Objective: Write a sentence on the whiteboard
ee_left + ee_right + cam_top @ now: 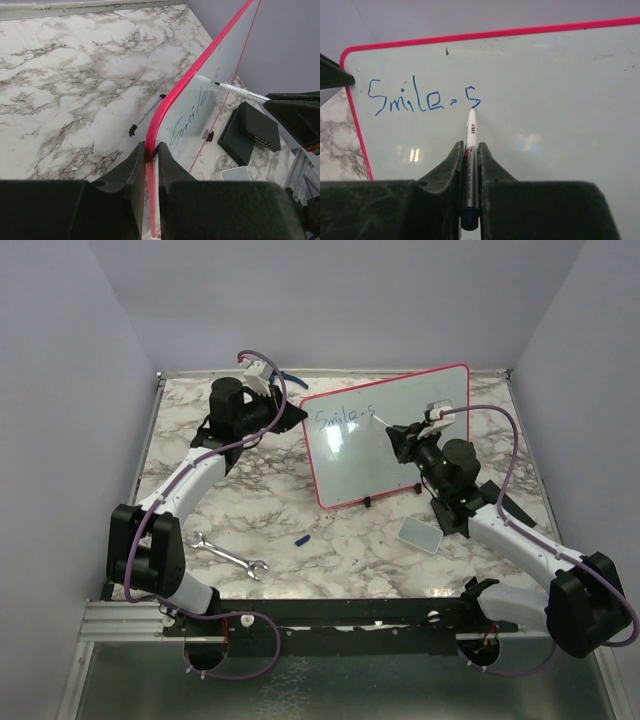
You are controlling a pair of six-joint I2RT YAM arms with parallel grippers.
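Sentence (422, 97) reads "Smile-s", across the upper left of the whiteboard (560, 75). My right gripper (469, 149) is clamped on the marker (471, 127), tip touching the whiteboard at the "s". My left gripper (151, 150) pinches the whiteboard's upper left edge. Risk: excess tip pressure could tilt the whiteboard and smear strokes.

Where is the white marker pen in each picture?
Top view: the thin white marker pen, just right of centre, tip on the large red-framed whiteboard.
Left wrist view: right of centre, tip on board.
Right wrist view: bottom centre, pointing up.
Shared landmark: the blue handwritten "Smile".
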